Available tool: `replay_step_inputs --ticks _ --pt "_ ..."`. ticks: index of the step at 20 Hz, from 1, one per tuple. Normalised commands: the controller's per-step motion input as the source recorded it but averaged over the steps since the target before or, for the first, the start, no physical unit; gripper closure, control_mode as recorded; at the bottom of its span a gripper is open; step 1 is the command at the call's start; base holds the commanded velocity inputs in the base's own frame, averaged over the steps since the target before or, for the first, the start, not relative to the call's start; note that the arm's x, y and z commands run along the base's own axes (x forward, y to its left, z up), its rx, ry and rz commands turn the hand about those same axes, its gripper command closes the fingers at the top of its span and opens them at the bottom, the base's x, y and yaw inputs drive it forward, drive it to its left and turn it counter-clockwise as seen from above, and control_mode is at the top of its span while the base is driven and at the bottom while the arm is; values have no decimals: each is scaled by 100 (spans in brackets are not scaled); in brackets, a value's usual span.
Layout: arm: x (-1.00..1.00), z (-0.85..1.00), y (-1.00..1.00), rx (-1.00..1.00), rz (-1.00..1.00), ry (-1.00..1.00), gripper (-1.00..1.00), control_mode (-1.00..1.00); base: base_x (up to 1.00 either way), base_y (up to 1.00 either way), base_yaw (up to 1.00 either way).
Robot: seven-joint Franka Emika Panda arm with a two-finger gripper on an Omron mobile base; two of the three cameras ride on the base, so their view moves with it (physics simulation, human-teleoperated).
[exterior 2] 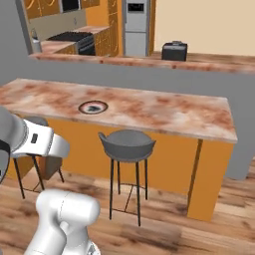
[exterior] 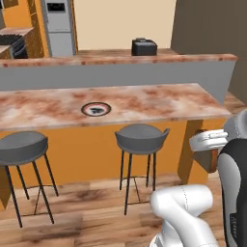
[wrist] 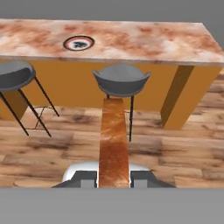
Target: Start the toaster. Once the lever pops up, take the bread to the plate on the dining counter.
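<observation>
I have the gripper [wrist: 113, 177] clamped on the bread [wrist: 113, 140], held edge-on so it won't slip in transit. Plate [exterior: 96, 109] sits on the dining counter [exterior: 159, 103], above and left of the stool [exterior: 141, 139]. Toaster [exterior: 144, 47] is behind the counter, well apart. Approx. final leg, I judge.

The plate [exterior: 96, 109] lies on the marbled table [exterior: 159, 103], left of its middle and near its front edge. Two grey stools stand on the wooden floor below that edge: one [exterior: 141, 139] just right of the plate, the other [exterior: 21, 147] well to its left. Beyond the plate, behind the higher ledge behind the table, the dark toaster [exterior: 144, 47] sits to the right.
</observation>
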Motion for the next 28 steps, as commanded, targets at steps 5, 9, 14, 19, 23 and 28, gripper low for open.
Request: replay_step_inputs --ticks 5,9,14,19,23,28 --pt "0 0 0 0 0 0 100 100 19 74 -28" --pt "0 0 0 0 0 0 100 100 25 74 -21" --pt "0 0 0 0 0 0 100 100 40 52 -12" --pt "0 0 0 0 0 0 100 100 52 36 -3" --pt "0 0 0 0 0 0 100 100 59 8 -1" --pt "0 0 0 0 0 0 100 100 62 0 0"
